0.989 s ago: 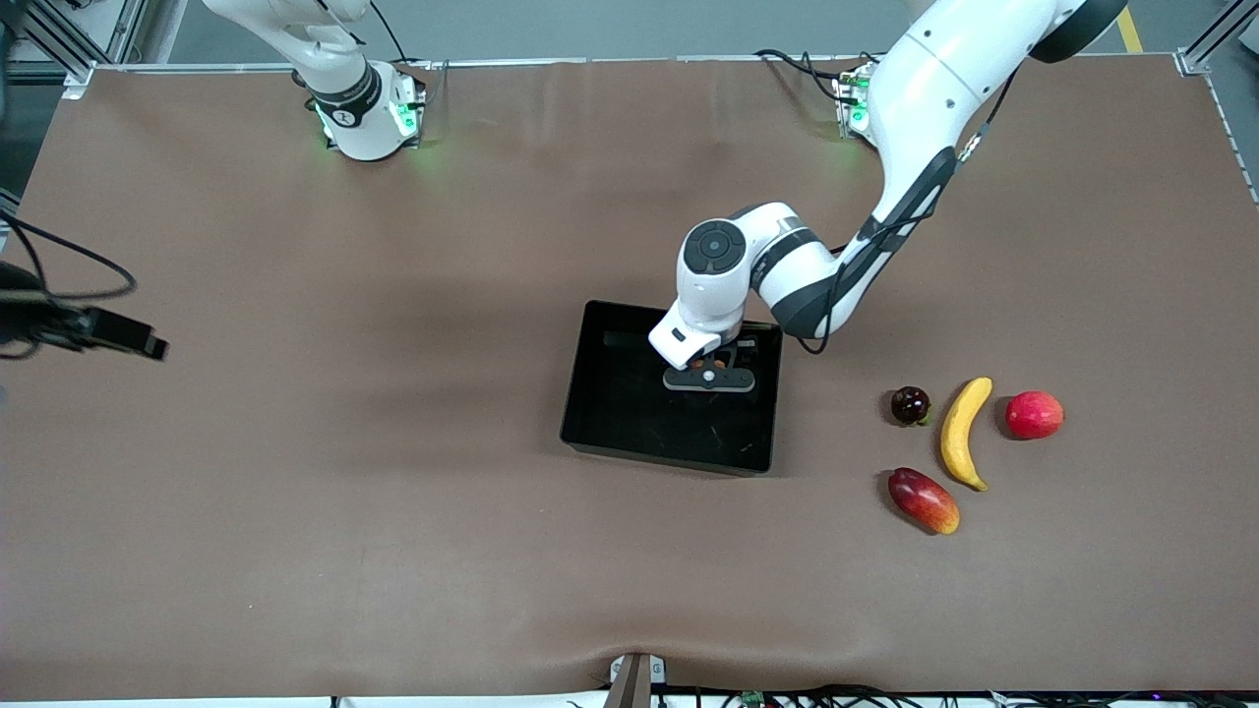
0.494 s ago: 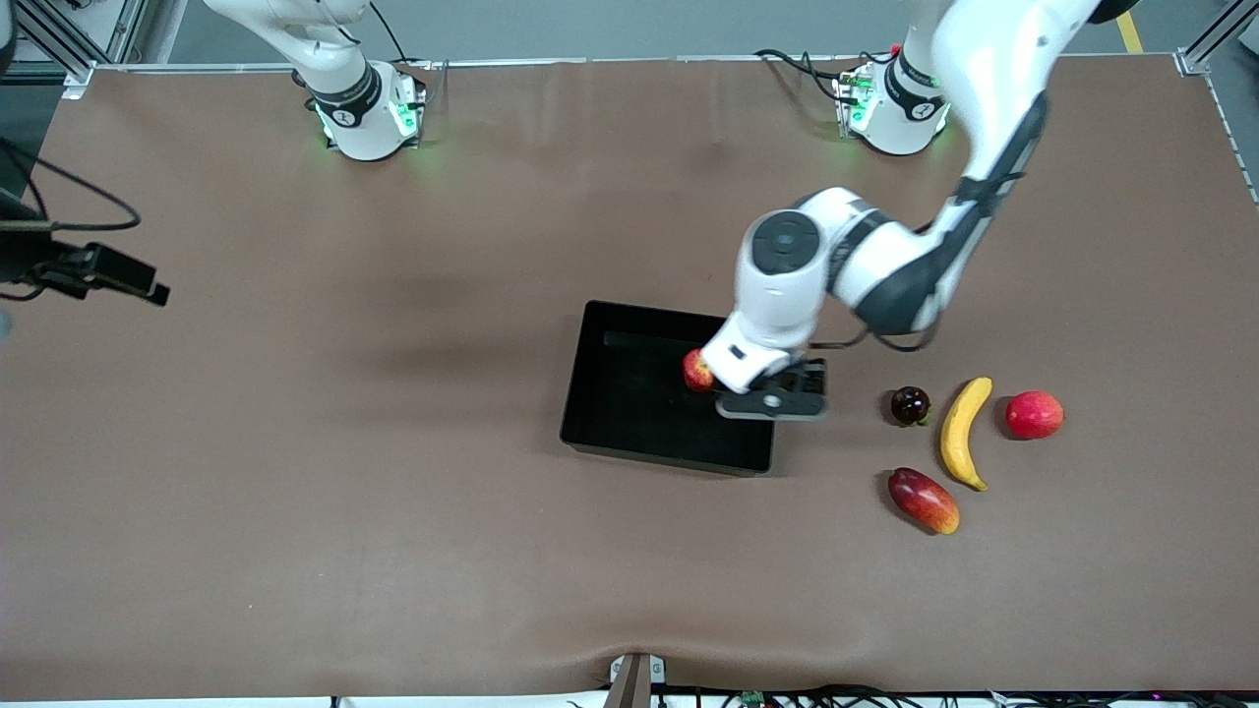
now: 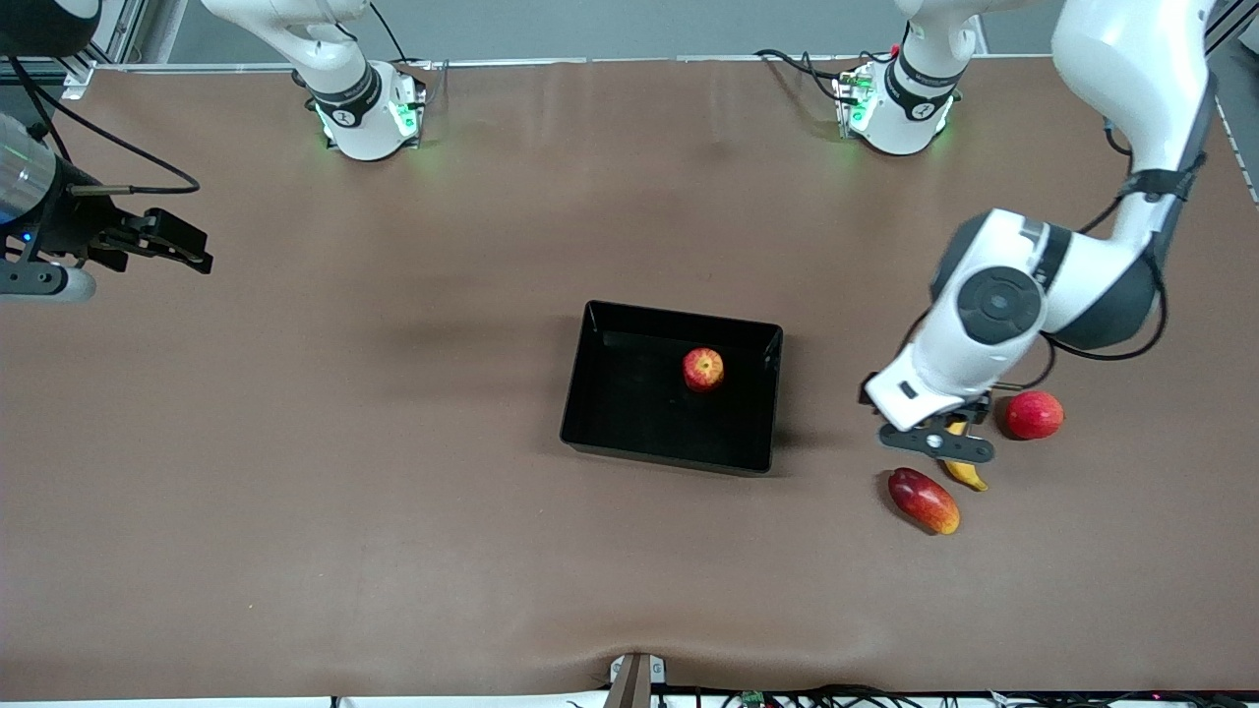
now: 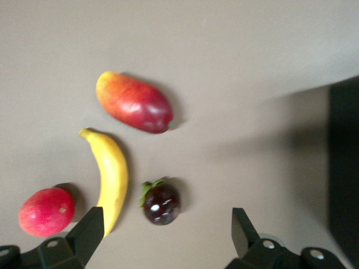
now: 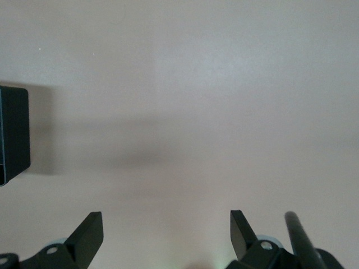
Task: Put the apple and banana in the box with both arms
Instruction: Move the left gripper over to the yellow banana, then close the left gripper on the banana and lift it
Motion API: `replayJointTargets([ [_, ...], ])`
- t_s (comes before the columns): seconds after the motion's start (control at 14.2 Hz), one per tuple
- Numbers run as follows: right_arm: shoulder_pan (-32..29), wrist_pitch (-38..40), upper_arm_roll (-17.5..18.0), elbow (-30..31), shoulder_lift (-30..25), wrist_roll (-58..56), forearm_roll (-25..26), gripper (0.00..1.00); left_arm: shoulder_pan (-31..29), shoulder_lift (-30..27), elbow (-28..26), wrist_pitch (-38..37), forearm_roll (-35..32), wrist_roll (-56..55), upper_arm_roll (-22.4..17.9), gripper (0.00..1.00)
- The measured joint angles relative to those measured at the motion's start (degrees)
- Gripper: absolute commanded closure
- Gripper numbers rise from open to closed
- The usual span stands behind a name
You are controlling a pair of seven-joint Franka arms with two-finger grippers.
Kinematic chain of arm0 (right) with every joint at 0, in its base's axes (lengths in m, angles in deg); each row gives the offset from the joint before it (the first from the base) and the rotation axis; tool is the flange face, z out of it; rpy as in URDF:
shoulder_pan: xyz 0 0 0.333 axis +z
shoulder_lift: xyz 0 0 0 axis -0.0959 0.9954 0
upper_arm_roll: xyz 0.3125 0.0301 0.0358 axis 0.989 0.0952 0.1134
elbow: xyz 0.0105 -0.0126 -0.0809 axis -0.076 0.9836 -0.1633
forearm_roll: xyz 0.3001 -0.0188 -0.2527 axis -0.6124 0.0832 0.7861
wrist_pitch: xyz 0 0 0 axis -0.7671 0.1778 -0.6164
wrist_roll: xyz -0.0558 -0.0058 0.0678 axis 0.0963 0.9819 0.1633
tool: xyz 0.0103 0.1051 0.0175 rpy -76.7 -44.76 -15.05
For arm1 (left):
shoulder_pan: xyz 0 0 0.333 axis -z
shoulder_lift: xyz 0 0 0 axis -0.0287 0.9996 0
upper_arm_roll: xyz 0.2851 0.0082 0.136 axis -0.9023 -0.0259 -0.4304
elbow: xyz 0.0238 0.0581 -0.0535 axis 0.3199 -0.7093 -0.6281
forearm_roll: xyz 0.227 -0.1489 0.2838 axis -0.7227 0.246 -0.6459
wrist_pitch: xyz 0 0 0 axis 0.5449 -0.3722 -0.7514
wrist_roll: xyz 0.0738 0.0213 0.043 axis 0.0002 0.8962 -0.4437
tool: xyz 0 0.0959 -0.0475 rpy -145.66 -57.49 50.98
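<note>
Inside the box point(image 3: 671, 452), toward the wall farthest from the front camera, we see the apple point(image 3: 703, 369) resting on the black floor, touching no wall. Near the middle of the brown table point(image 3: 393, 492) sits this box, with nothing else in it.

Toward the left arm's end of the table lies the cluster of fruit. Our left gripper point(image 3: 934, 444) hangs over that cluster, above the banana point(image 4: 110, 179), and in the front view it covers most of that fruit, so only the yellow tip nearest the front camera shows. From the left wrist view we see both fingers point(image 4: 87, 234) spread wide with nothing between them; the banana lies flat on the table under one finger, and the dark round fruit point(image 4: 161, 203) lies just beside the banana, under the gap. The pinkish-red round fruit point(image 3: 1034, 414) sits beside the banana on the side away from the box, close to it though we cannot tell whether they touch. Nearer the front camera than the banana lies the elongated red-and-yellow fruit point(image 3: 923, 500), just apart from the banana's tip.

Our right gripper point(image 3: 162, 244) waits at the right arm's end of the table, raised over bare table. In the right wrist view its fingers point(image 5: 88, 236) stand wide apart and hold nothing.
</note>
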Motion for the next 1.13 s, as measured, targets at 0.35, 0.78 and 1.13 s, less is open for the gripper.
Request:
replayJointTargets([
  [0.35,-1.3,-1.8,-0.7,1.0,-0.6,-2.9,0.1,0.00,-9.3,1.4,-4.5,7.3,0.0,14.2,0.0,0.00],
  [0.78,-1.6,-5.1,-0.8,5.1,-4.7,-3.0,0.5,0.00,-14.5,7.7,-8.0,17.2,0.0,23.1,-0.1,0.00],
  [1.13,-2.0,-4.5,-0.8,2.1,-4.7,-3.0,0.6,0.00,-16.7,11.5,-8.1,19.1,0.1,23.3,-0.1,0.13],
])
